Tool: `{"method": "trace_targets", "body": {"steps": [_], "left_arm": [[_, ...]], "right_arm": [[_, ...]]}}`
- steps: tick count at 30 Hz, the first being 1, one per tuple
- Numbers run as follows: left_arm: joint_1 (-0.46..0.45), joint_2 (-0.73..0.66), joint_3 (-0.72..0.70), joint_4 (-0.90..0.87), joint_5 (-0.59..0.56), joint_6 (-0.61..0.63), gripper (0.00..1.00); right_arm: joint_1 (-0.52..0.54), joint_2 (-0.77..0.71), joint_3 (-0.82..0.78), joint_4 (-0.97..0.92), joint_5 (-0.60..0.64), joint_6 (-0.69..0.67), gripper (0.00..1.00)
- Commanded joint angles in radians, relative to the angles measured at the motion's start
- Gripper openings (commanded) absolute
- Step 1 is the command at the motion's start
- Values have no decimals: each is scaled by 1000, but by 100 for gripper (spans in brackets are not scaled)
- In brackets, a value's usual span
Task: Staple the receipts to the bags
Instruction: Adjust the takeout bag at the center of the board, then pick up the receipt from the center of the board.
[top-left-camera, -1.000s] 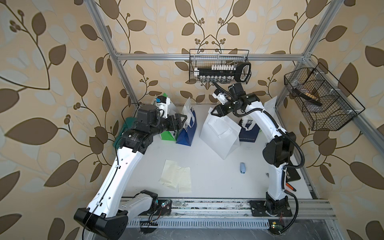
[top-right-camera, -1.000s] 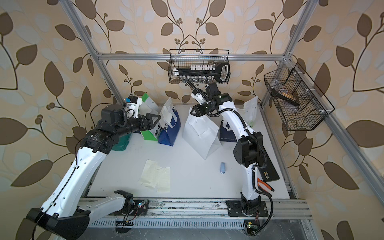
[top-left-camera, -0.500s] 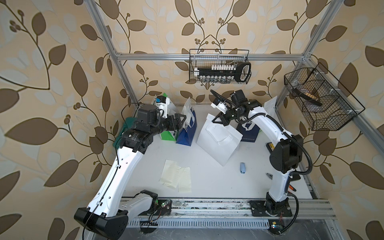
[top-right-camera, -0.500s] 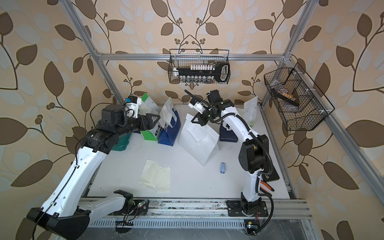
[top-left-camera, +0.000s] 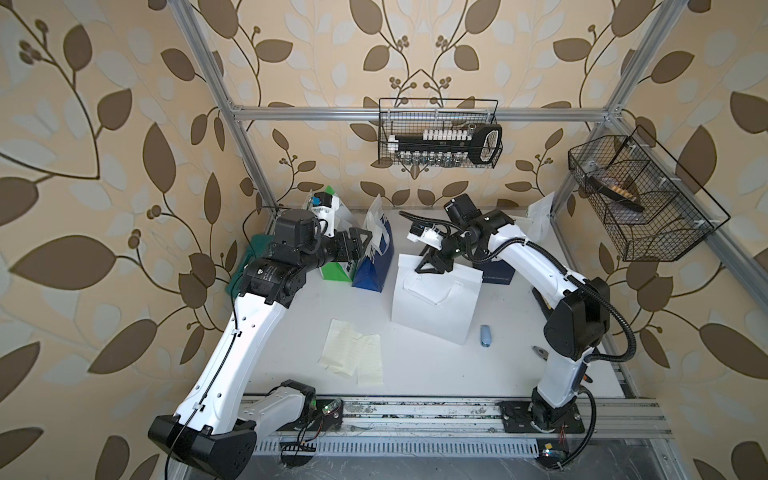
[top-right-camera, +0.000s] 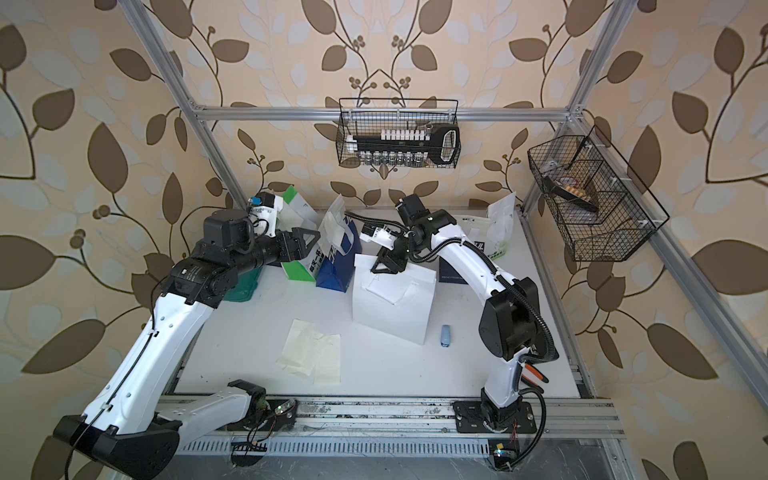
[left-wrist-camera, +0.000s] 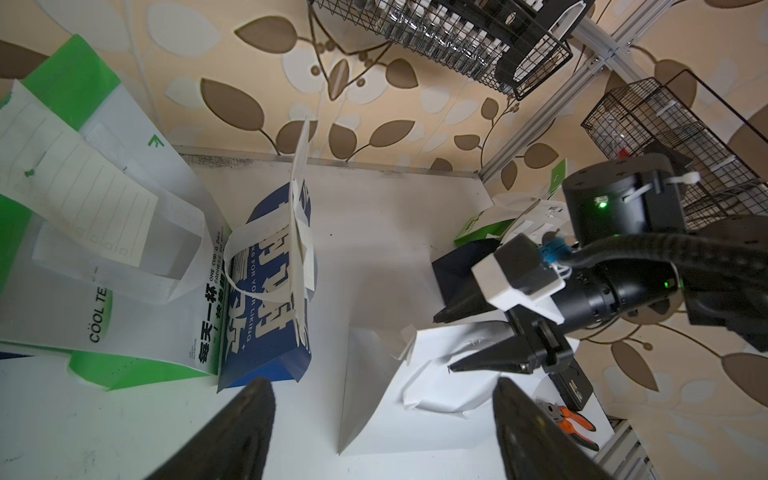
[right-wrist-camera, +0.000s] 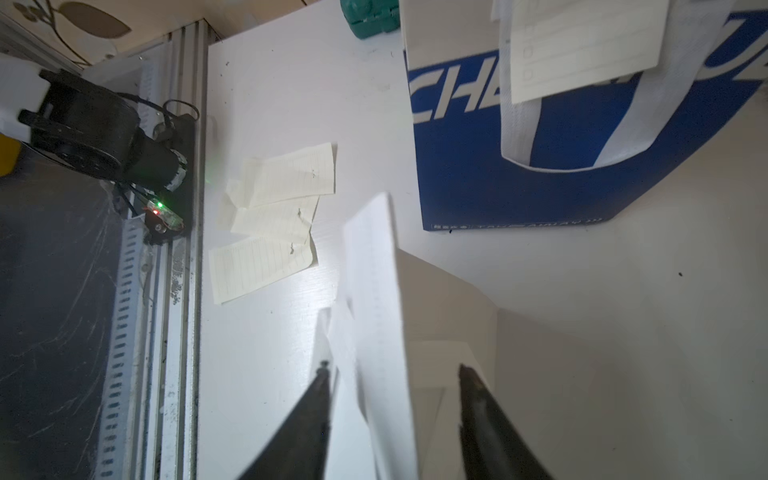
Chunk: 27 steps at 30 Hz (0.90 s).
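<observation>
The white bag (top-left-camera: 432, 307) slid toward mid-table; the right gripper (top-left-camera: 432, 270) has let go — jaws apart astride its top edge. The left gripper (top-left-camera: 365, 247) gapes wide, empty, by the blue bag (top-left-camera: 374, 270). Loose receipts (top-left-camera: 353, 353) lie in front — bag probably staged near them.

1. Both top views: bright, even, diffuse light; the white table (top-left-camera: 415, 374) is close to clipping, with no hard glare.
2. Shadows are soft and faint, densest under the left arm (top-left-camera: 249, 332) at 9 o'clock.
3. Wide-angle stretch toward the corners; centre sharp.
4. Left wrist view: mid-field sharp; left gripper (left-wrist-camera: 381, 382) fingers dark, defocused.
5. Right wrist view: dimmer, softer; white bag (right-wrist-camera: 374, 291) edge washed out and blurred; right gripper (right-wrist-camera: 394, 366) fingers defocused.
</observation>
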Motion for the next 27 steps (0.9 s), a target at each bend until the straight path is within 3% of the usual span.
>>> {"method": "trace_targets", "body": {"steps": [1, 6, 9, 10, 11, 13, 15, 19, 20, 21, 25, 27], "left_arm": [[10, -23, 12, 21, 16, -7, 84], [10, -80, 0, 31, -1, -31, 87], [9, -132, -5, 32, -61, -42, 94], [10, -151, -8, 39, -78, -42, 99], [9, -165, -8, 37, -96, -43, 99], [10, -192, 6, 28, -131, -40, 99], [9, -218, 21, 14, -177, -36, 99], [10, -272, 44, 0, -263, -20, 99], [9, -284, 44, 2, -273, -20, 99], [9, -297, 46, 3, -289, -28, 99], [10, -332, 53, 0, -281, -37, 99], [10, -347, 54, -4, -264, -36, 99]], "right_arm": [[11, -101, -58, 102, 76, 54, 66], [36, -241, -98, 226, 84, 172, 70], [69, -371, -179, 359, 88, 290, 71], [88, -417, -219, 427, 127, 362, 71], [102, -457, -251, 475, 147, 424, 75], [146, -518, -304, 523, 191, 565, 75], [233, -565, -361, 537, 208, 636, 72], [466, -606, -482, 553, 423, 807, 66], [501, -603, -510, 565, 427, 841, 65], [541, -596, -551, 596, 424, 881, 63], [714, -524, -647, 654, 601, 963, 62], [752, -468, -679, 699, 630, 1015, 61]]}}
